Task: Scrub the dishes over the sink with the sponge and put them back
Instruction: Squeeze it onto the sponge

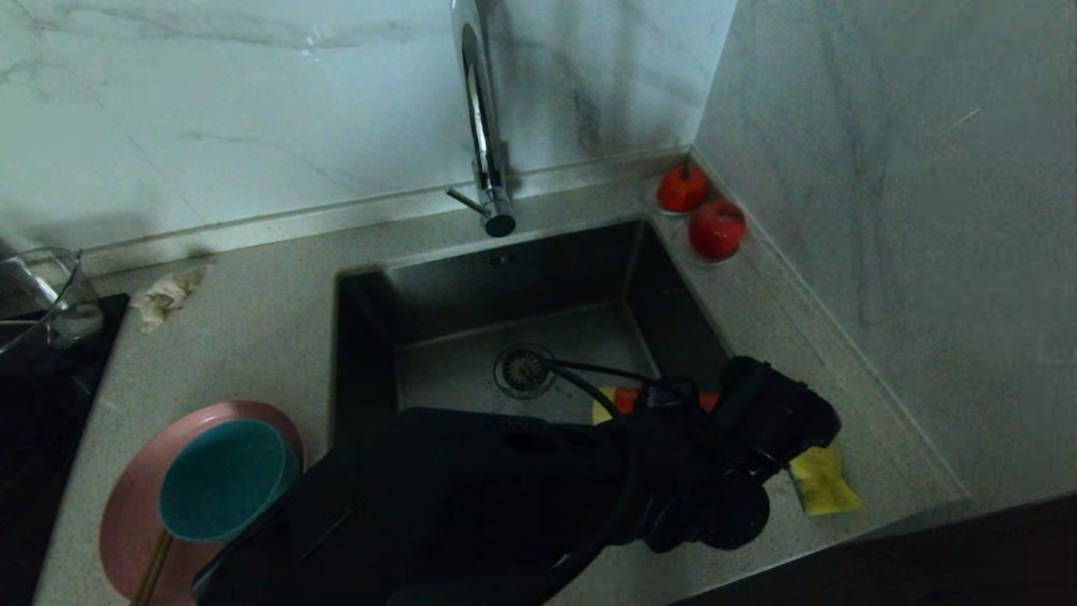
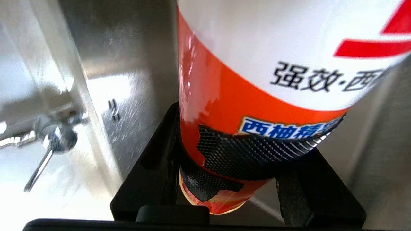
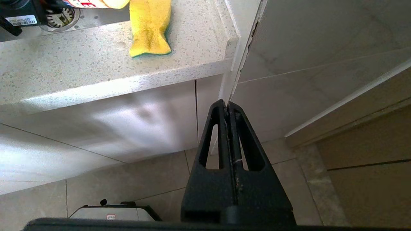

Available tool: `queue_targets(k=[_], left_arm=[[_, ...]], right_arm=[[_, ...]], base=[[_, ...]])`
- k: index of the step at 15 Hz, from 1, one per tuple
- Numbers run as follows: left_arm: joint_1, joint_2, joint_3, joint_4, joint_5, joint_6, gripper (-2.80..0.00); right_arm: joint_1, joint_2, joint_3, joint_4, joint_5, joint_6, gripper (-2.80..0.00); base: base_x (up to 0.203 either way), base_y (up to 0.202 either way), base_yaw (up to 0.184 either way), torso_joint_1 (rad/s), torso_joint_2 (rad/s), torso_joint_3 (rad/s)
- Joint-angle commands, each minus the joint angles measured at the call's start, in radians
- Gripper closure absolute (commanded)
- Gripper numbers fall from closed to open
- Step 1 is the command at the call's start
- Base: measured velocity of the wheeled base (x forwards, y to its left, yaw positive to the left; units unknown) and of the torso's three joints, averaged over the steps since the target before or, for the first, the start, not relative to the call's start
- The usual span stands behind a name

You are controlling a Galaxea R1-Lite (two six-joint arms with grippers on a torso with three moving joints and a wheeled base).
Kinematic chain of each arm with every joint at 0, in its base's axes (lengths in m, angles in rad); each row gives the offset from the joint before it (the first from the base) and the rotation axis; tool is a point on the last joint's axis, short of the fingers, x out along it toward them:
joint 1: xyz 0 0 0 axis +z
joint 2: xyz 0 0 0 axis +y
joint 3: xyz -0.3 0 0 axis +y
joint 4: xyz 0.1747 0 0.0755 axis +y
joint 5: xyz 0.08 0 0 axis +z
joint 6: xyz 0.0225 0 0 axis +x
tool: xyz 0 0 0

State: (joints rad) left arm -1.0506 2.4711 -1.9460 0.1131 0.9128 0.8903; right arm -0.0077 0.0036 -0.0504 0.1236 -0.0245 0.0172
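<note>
My left arm reaches across the front of the sink point(image 1: 454, 370). Its gripper point(image 1: 665, 404) is shut on an orange and white detergent bottle point(image 2: 257, 64), held over the basin's right side; only an orange bit of the bottle point(image 1: 627, 398) shows in the head view. The yellow sponge point(image 1: 823, 480) lies on the counter just right of that gripper, untouched. A teal bowl point(image 1: 223, 480) sits on the pink plate point(image 1: 126, 505) at the front left, with chopsticks point(image 1: 151, 572) beside it. My right gripper point(image 3: 227, 104) hangs shut and empty out past the counter edge.
The chrome faucet point(image 1: 484, 126) rises behind the sink. Two red fruits point(image 1: 681, 189) on saucers stand at the back right corner by the wall. A glass container point(image 1: 42, 295), a black cooktop point(image 1: 34, 438) and a crumpled tissue point(image 1: 164, 295) are at the left.
</note>
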Motion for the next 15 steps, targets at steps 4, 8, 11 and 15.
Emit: queue_targets(k=[4, 8, 11, 15], left_arm=[[0.028, 0.041, -0.001, -0.125, 0.052, 0.044, 0.0], [0.04, 0.052, -0.001, -0.216, 0.069, 0.101, 0.0], [0.04, 0.052, -0.001, -0.248, 0.07, 0.12, 0.0], [0.04, 0.066, -0.001, -0.36, 0.07, 0.182, 0.0]], right_arm=[[0.0, -0.001, 0.0, 0.001, 0.0, 0.0, 0.0], [0.0, -0.001, 0.0, 0.001, 0.0, 0.0, 0.0], [0.0, -0.001, 0.0, 0.001, 0.0, 0.0, 0.0], [0.0, -0.001, 0.0, 0.001, 0.0, 0.0, 0.0]], base=[[0.0, 0.0, 0.0, 0.0, 0.0, 0.0], [0.0, 0.0, 0.0, 0.0, 0.0, 0.0], [0.0, 0.0, 0.0, 0.0, 0.0, 0.0], [0.0, 0.0, 0.0, 0.0, 0.0, 0.0]])
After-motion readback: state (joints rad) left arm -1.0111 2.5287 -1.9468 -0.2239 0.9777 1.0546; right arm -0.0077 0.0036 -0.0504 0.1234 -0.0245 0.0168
